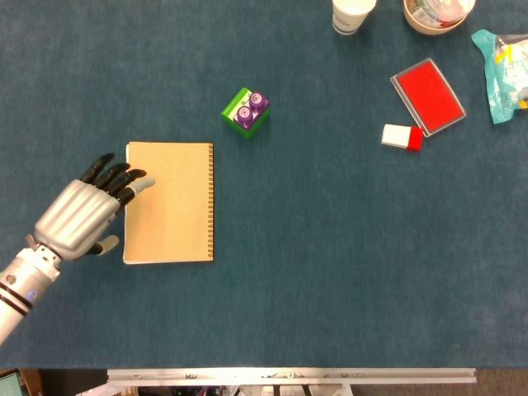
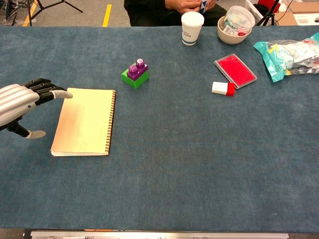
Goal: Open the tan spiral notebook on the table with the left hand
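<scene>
The tan spiral notebook lies closed and flat on the blue table, its wire binding along the right edge. My left hand hovers at the notebook's left edge, fingers spread, with the fingertips reaching over the upper left part of the cover. It holds nothing. The thumb points down beside the left edge. My right hand shows in neither view.
A green and purple block stack stands just beyond the notebook. Farther right lie a red tray, a red and white eraser, a paper cup, a bowl and a plastic bag. A person sits behind the far edge.
</scene>
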